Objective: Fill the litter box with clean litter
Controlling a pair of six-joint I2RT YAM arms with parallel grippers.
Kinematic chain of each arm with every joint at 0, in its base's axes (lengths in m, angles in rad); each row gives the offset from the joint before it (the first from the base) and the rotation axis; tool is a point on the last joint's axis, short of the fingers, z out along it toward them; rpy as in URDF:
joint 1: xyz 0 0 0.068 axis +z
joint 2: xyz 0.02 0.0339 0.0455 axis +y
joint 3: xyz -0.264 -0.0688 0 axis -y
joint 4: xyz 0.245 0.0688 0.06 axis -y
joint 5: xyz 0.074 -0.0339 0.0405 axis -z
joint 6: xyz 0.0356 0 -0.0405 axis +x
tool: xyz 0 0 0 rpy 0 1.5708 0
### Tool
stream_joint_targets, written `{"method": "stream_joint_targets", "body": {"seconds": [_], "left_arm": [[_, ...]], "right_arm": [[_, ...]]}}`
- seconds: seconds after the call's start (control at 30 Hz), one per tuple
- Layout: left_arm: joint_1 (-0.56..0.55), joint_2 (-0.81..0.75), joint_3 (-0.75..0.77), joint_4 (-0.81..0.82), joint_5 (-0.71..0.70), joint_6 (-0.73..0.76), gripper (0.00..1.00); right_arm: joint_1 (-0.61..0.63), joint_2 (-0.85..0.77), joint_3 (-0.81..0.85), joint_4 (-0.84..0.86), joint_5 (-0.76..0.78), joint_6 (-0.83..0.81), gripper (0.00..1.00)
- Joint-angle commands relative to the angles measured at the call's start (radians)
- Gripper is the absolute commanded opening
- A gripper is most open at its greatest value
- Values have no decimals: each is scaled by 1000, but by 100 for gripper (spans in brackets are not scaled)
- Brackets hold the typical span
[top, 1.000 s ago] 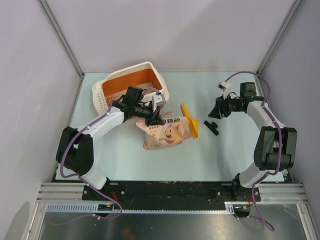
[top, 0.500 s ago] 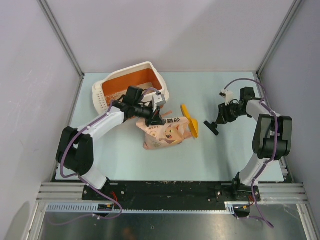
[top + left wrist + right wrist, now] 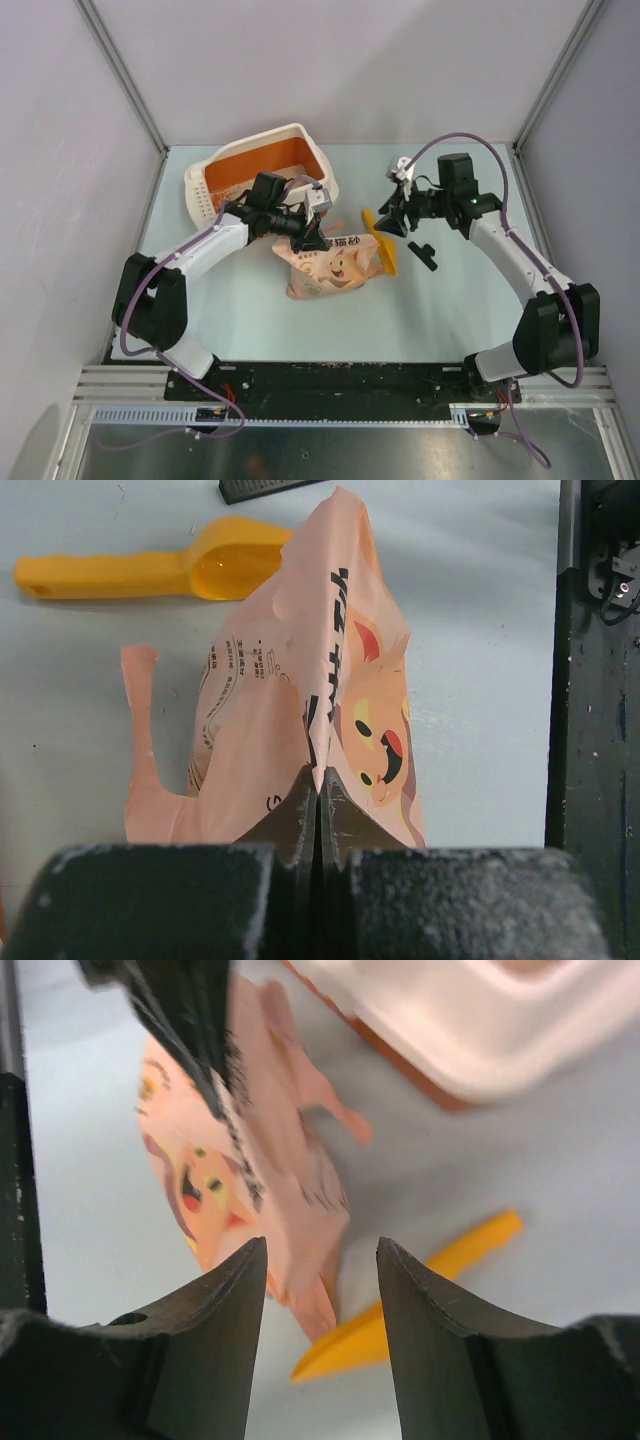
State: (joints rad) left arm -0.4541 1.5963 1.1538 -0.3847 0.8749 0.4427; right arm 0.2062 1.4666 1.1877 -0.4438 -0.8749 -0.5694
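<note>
Left arm (image 3: 200, 255) stretches forward and inward, elbow folded near its base. Left gripper (image 3: 312, 238) has its jaws pressed flat together, pinching the top edge of the bag (image 3: 335, 265). Right arm (image 3: 510, 250) arcs forward and across toward centre, wrist pointing left. Right gripper (image 3: 386, 222) has its jaws apart, holding nothing.

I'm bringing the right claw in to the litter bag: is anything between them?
Yes: the yellow scoop lies on the table between the right claw and the litter bag, along the bag's right edge. The left claw is shut on the bag's top edge, so that spot is taken.
</note>
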Motion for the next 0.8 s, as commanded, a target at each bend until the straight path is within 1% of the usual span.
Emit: {"method": "stream_joint_targets", "body": {"seconds": [0.0,0.17,0.23,0.4,0.57,0.7,0.77], "left_arm": [[-1,-24,34,-29,4,-25,0],[-1,-30,27,-29,3,-25,0],[-1,-32,26,-28,1,-27,0],[-1,-26,30,-29,1,-25,0],[-1,-19,37,-29,4,-27,0],[-1,-10,44,-28,9,-30,0],[-1,-7,53,-29,7,-32,0]], "right_arm": [[80,3,18,70,-44,-43,53],[111,79,42,99,-76,-50,52],[124,100,73,59,-96,-67,51],[154,135,90,-25,-124,-132,50],[167,129,92,-26,-131,-122,49],[176,138,95,-65,-119,-151,45],[177,156,98,-111,-113,-187,36]]}}
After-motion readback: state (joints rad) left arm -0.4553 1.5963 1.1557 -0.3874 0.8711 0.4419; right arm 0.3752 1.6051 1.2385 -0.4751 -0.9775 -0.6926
